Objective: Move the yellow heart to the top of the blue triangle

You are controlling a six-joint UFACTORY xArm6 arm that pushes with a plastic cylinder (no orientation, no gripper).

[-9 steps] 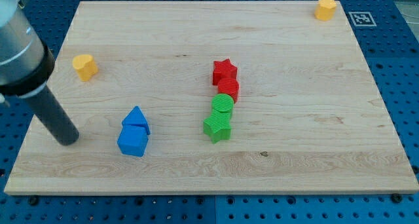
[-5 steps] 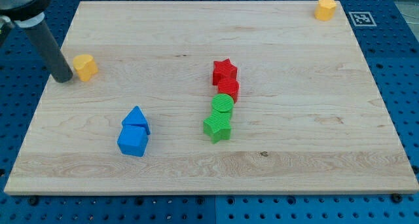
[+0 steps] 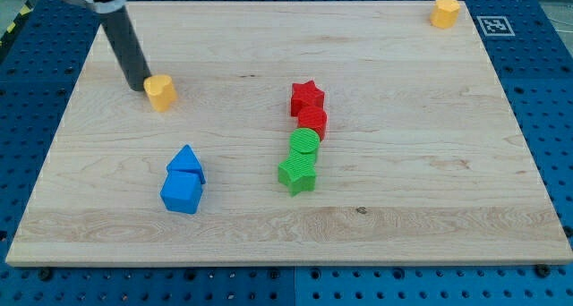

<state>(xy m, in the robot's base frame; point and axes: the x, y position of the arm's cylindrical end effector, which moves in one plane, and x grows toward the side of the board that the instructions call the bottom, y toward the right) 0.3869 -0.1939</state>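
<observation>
Pushing with my tip [image 3: 141,88] touching the yellow heart [image 3: 160,92] on its left; it grips nothing. Heart remains short of the blue triangle [image 3: 186,160], up-left of it; rightward travel outstanding.

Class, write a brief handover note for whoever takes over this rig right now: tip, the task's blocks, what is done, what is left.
My tip is on the board, touching the yellow heart from the view's upper left.
The blue triangle sits further toward the view's bottom and a little right, with a blue cube touching it on the bottom side.
Done: the heart has been pushed rightward from near the left edge in the last second.
Left: carry it on down and right until it rests just above the triangle. The other yellow block, at the top right corner, is not involved.
</observation>
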